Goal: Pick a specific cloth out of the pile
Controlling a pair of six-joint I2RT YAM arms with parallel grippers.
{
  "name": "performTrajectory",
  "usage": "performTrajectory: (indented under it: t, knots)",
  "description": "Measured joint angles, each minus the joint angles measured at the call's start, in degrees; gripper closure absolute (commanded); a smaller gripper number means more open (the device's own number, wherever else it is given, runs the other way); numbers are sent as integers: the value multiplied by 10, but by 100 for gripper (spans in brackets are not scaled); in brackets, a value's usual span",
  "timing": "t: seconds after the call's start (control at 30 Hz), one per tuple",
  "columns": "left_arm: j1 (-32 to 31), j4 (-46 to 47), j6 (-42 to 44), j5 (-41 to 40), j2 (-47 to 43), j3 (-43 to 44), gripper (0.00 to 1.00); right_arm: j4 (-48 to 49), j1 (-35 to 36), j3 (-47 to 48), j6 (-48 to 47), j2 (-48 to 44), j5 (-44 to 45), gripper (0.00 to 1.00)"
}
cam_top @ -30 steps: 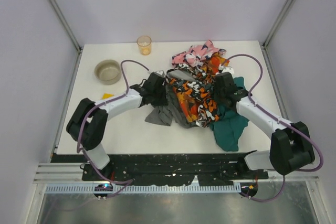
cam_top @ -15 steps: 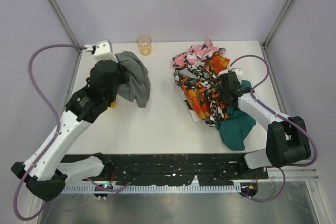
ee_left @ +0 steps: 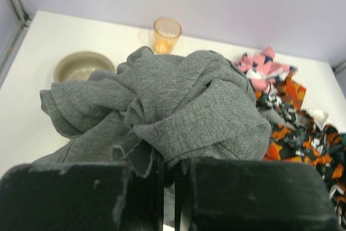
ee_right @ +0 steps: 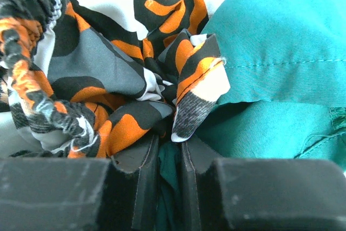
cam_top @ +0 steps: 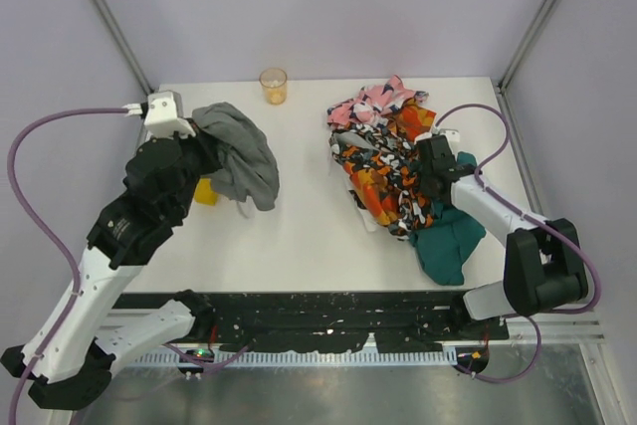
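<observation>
While the left gripper (ee_left: 168, 167) is pressed together on a fold of the grey cloth (cam_top: 239, 154), the cloth hangs bunched from it, above the left half of the table (cam_top: 318, 236) and well apart from the pile (cam_top: 383, 161).

- One second ago the grey cloth lay at the pile's near-left edge, with both grippers down among the fabrics at table centre. Half a second ago it was already lifted out to the far left. Now the left wrist sits a little further left and nearer, and the cloth hangs a touch lower in the top view.
- Left wrist view: grey folds fill the frame; bowl (ee_left: 84, 66) and orange cup (ee_left: 166, 33) show beyond them, pile off to the right.
- Top view: bowl hidden behind arm and cloth. A small yellow object (cam_top: 205, 191) lies just beside the cloth's near-left edge.
- Right gripper (ee_right: 168, 155): jaws nearly closed, pinching pile fabric where the patterned cloth (ee_right: 108, 52) meets the teal cloth (ee_right: 281, 41); teal shows in the slit. Its position is unchanged from half a second ago.
- Compared with a second ago, the pile lies further right.
</observation>
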Motion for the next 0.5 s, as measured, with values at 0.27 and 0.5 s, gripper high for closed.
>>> performTrajectory:
  t: [0.27,0.5]
  knots:
    - [0,1,-61,56,11,-147,100,-7,0,0,-1,-15,-2,76]
    - [0,-30,-121,86,115,-198,11,-17,-5,0,-12,-43,-25,38]
